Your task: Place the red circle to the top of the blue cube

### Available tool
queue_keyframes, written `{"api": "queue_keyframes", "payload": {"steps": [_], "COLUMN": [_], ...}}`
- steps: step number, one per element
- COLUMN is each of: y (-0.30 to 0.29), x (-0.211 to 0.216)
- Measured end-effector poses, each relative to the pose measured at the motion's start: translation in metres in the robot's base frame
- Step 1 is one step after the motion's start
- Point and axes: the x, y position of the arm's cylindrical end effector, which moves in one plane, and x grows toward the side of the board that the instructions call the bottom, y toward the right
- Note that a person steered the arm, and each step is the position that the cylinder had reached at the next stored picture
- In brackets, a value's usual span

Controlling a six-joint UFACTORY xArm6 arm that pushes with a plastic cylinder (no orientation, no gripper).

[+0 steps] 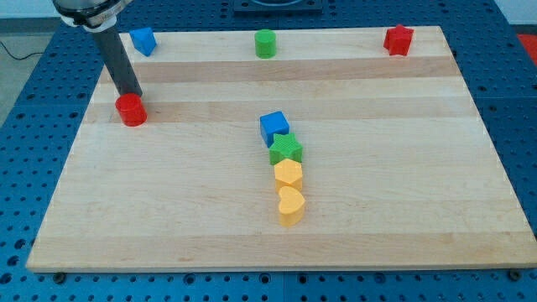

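The red circle (pixel 131 110) lies on the wooden board (pixel 168 210) at the view's left. My tip (pixel 132 93) stands right at its upper edge, touching or nearly touching it. The blue cube (pixel 273 127) sits near the board's middle, well to the right of the red circle. It heads a column of blocks that runs toward the view's bottom.
Below the blue cube lie a green star (pixel 286 151), a yellow hexagon (pixel 289 174) and a yellow heart (pixel 290 205). Along the top edge sit a blue block (pixel 143 40), a green cylinder (pixel 266 43) and a red star (pixel 398 39).
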Motion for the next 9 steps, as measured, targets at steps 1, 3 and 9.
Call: {"api": "queue_keyframes", "payload": {"steps": [1, 3, 9], "y": [-0.033, -0.066, 0.169], "x": [0.002, 0.032, 0.039]}}
